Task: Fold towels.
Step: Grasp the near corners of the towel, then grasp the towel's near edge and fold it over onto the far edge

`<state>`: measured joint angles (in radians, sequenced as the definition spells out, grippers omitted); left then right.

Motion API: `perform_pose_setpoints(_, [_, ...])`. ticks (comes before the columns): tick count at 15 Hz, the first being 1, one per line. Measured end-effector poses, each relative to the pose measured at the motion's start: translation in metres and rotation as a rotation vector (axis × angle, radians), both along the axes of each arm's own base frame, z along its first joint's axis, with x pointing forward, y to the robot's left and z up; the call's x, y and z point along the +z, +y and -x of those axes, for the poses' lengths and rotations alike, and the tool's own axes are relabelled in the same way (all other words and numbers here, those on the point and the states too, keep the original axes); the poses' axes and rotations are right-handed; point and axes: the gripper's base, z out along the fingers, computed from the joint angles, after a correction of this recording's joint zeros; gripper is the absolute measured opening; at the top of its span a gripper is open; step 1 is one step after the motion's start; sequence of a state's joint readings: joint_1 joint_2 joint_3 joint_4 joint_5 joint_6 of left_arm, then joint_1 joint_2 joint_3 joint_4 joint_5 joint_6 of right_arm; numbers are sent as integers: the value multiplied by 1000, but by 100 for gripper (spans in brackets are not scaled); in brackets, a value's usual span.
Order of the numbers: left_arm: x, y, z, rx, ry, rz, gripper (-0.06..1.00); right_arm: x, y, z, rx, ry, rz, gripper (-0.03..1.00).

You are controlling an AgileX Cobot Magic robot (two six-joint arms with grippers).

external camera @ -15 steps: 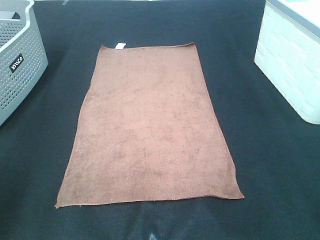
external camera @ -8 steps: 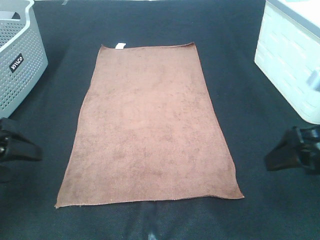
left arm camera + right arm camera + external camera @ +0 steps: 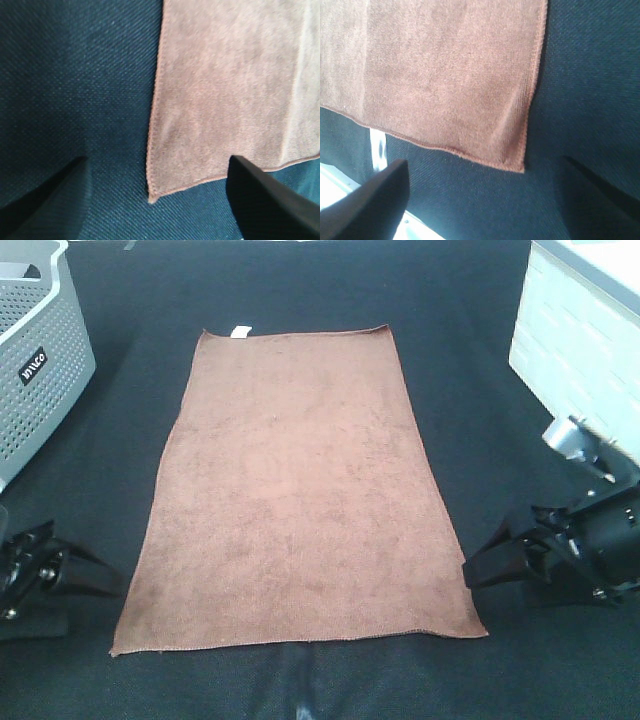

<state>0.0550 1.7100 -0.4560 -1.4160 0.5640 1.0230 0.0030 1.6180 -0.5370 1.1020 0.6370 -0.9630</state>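
Observation:
The reddish-brown towel [image 3: 300, 490] lies flat and unfolded on the black table, with its white tag [image 3: 239, 332] on the far short edge. My left gripper [image 3: 105, 582] is open and empty, low over the table just left of the towel's near-left corner. The left wrist view shows that corner [image 3: 151, 198] between the two spread fingers [image 3: 45, 205]. My right gripper [image 3: 480, 570] is open and empty beside the near-right corner. The right wrist view shows that corner [image 3: 521, 169] between its fingers [image 3: 375, 200]. Neither gripper touches the towel.
A grey perforated basket [image 3: 35, 350] stands at the far left. A white bin [image 3: 585, 360] stands at the far right, close behind the right arm. The table's near edge [image 3: 350, 185] shows in the right wrist view.
Both arms have come in from the sides toward the towel's near corners. At first neither was in view. The towel has not moved.

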Motion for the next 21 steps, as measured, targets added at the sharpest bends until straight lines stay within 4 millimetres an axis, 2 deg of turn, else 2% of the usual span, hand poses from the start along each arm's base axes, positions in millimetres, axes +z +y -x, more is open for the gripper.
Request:
perform_pose_setpoints(3, [-12,-3,-1,-11,19,24,71,-11,1,-11,-5,23,-15,75])
perform_pose_setpoints(5, [-16,-14,-6,-42,20,47,71,-19,3,-22,3,39,-17,75])
perform_pose_setpoints(8, [-19,-34,-20,-92,13,82,71,-34,31,-34,104,76,-22,74])
perform_pose_setpoints(10, [-20,-45,-26,-127,0,79,67,-37,36,-35,89,100,-31,68])
perform_pose_setpoints(11, [-20,-45,-26,-127,0,79,67,-37,36,-35,89,100,-31,68])
perform_pose_setpoints(12, [-22,-50,-28,-145,-1,70,61,-39,36,-36,78,104,-23,62])
perform_pose_setpoints(13, [-25,-51,-29,-144,2,43,44,-42,35,-37,60,109,-8,45])
perform_pose_setpoints(14, [-27,-50,-29,-140,6,27,29,-42,34,-37,57,108,-2,34])
perform_pose_setpoints(16, [-29,-49,-29,-136,9,11,5,-43,34,-38,54,108,0,9])
perform_pose_setpoints(17, [-29,-49,-29,-135,9,10,1,-43,34,-38,50,108,3,1])
perform_pose_setpoints(19, [-28,-50,-28,-142,10,25,0,-40,34,-38,19,121,-2,0])
perform_pose_setpoints(21, [-25,-52,-27,-158,13,81,0,-29,33,-37,2,108,-2,0])
